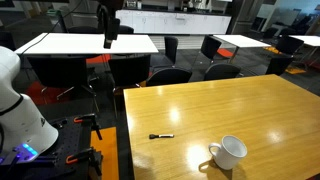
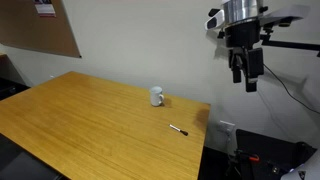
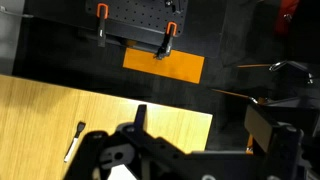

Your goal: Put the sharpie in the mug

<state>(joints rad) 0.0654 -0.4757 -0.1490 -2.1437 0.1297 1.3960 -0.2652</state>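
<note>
Pincer: fingers apart, empty, high up, touches nothing.
Sharpie: thin black pen, flat on the table, near the mug, not touching.
Mug: white, rounded, upright.
Table: smooth yellow wood.

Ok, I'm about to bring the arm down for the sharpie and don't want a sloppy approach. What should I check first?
1. Sharpie lying flat on the table, nothing on it: ok.
2. Mug upright, mouth up: ok.
3. Sharpie apart from the mug, with room to grasp: ok.
4. Gripper lined up over the sharpie: not ok. It hangs high, and the sharpie sits at the left edge of the wrist view.
5. Jaws open wide enough: ok, far wider than the sharpie.
</note>
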